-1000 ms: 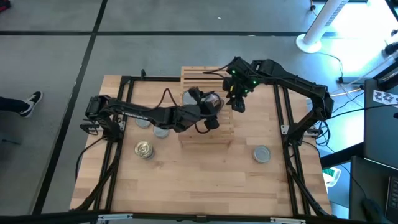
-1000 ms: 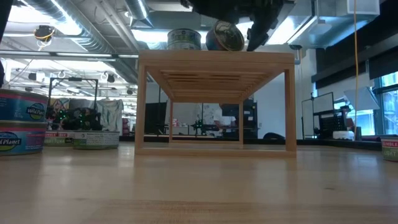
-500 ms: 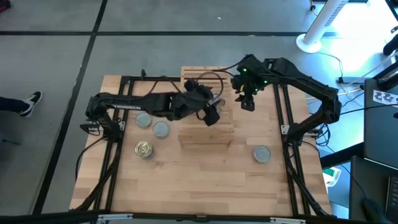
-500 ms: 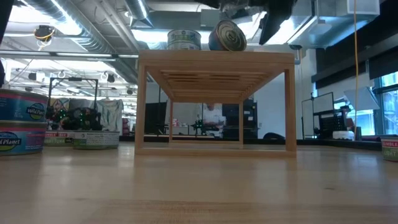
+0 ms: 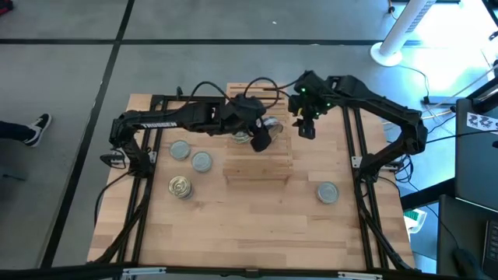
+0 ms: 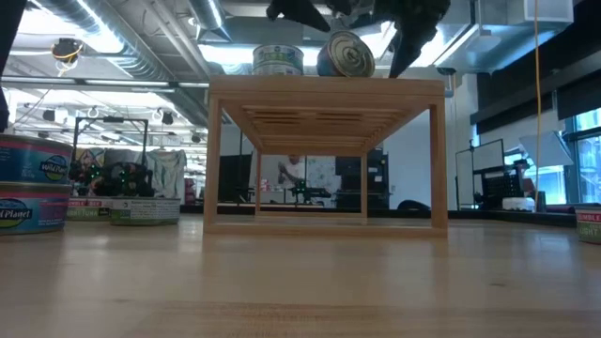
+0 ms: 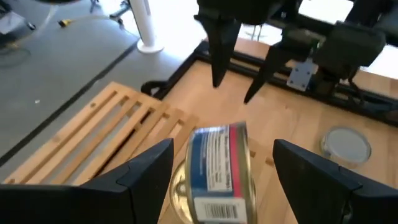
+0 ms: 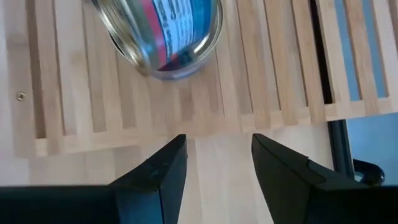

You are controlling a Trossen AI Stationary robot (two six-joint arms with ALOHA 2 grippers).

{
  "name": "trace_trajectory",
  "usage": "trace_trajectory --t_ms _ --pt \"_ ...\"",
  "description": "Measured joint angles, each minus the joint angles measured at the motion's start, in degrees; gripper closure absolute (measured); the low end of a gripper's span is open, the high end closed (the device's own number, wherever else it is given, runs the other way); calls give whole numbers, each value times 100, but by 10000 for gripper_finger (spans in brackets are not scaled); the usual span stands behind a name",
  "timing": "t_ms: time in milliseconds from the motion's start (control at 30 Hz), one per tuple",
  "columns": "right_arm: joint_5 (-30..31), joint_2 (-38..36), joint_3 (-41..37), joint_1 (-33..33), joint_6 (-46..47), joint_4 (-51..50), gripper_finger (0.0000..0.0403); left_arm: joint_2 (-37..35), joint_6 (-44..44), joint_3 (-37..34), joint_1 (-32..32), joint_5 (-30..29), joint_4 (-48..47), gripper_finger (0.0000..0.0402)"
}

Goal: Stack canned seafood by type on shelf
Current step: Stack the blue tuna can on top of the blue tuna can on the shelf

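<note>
- On the wooden tabletop (image 5: 249,225) stands the shelf (image 5: 258,159), a slatted wooden rack raised on legs, so tins placed on top sit well above the loose ones below.
- Above the shelf's far half, the left arm reaches across from the left side. Its tool (image 7: 221,165) hangs spread wide and released around a tin tipped on its edge (image 7: 216,171), touching nothing; the tin seems to need righting before it can stack.
- Just beside the shelf's far right corner, the right tool (image 5: 306,124) hovers with its fingers apart, holding nothing, and looks to be standing by.
- Beside the tipped tin, one upright tin (image 6: 277,60) rests flat on the shelf top, likely the base of a stack.
- Left of the shelf, two grey-topped tins (image 5: 191,156) and a golden-topped stack of two tins lie on the tabletop, not yet sorted.
- Right of the shelf, one more grey-topped tin (image 5: 327,192) sits alone, well apart.
</note>
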Motion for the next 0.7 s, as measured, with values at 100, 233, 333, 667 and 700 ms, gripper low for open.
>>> trace_trajectory --t_ms 100,233,333,667,700 --pt "43 0 -96 2 -52 12 221 2 -145 -1 91 246 -213 130" --pt "36 0 -153 2 -98 41 221 2 -361 -1 181 446 -297 130" --pt "32 0 -153 2 -100 67 221 2 -370 -1 209 454 -303 130" --pt "30 0 -153 2 -102 63 221 61 -458 -16 203 642 -362 130" --pt "28 0 -153 2 -102 63 221 61 -460 -16 203 642 -360 130"
